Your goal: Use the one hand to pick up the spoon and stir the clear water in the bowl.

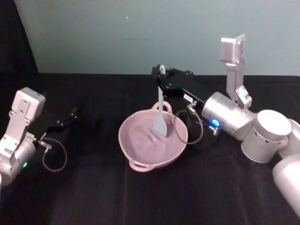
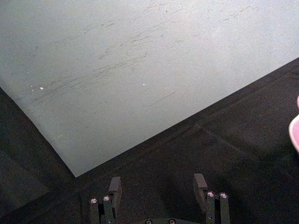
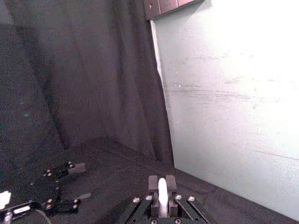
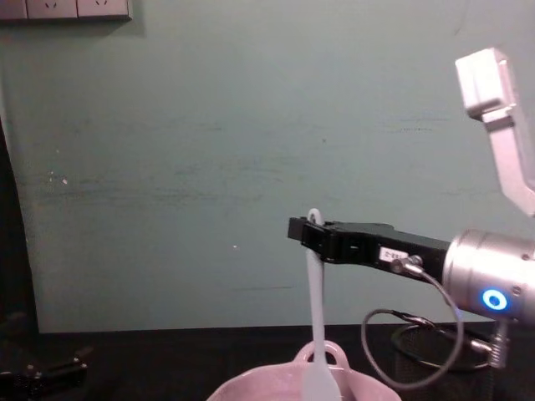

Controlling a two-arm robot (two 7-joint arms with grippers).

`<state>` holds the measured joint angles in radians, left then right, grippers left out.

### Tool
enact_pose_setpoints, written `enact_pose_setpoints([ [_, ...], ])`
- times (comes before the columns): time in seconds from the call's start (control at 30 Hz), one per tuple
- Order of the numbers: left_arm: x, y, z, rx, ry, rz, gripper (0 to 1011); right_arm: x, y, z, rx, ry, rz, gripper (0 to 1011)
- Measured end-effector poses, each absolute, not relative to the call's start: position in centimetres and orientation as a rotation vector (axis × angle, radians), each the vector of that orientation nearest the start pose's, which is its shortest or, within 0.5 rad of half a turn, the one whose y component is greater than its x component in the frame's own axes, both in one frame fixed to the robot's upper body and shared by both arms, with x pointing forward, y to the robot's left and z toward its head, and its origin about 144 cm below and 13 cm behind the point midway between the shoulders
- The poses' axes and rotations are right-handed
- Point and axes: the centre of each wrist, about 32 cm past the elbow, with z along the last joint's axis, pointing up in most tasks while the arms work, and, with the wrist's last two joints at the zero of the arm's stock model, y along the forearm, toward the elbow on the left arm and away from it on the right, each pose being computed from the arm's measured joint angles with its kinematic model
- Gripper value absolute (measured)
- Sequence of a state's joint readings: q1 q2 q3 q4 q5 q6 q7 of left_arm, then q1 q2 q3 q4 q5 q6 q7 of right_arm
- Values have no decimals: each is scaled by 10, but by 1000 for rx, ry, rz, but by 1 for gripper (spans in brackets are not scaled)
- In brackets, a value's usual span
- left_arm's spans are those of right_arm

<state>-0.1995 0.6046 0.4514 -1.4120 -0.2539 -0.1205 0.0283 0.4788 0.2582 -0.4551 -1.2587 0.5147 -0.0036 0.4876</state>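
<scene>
Pinching the long white spoon (image 1: pixel 160 112), the black right gripper (image 1: pixel 159 73) should stir slowly within the pale pink bowl (image 1: pixel 123 140); the left gripper (image 1: pixel 70 115) rests spread, aside.

Pale pink glossy bowl (image 1: pixel 125 149); white, faintly translucent spoon (image 1: pixel 160 117), greyish at its blade. The right gripper (image 1: pixel 161 75) is black with a small white label, on a silver wrist (image 1: pixel 225 112) bearing a blue glowing ring (image 1: pixel 214 123). The left gripper (image 1: pixel 72 112) is black. Table (image 1: pixel 93 197) black; wall (image 1: pixel 140 33) pale teal, faintly streaked. Cup (image 4: pixel 435 355) apparently black mesh.
</scene>
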Motion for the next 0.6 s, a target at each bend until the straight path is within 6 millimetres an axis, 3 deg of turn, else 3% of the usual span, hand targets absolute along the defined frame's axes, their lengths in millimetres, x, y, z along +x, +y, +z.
enact_pose_setpoints([
  [0.23,489,310,1140,304,-285,1248,1011,553,-200,1197,103,34,-744,107],
  [0.6,489,310,1140,304,-285,1248,1011,545,-183,1193,84,46,-677,107],
])
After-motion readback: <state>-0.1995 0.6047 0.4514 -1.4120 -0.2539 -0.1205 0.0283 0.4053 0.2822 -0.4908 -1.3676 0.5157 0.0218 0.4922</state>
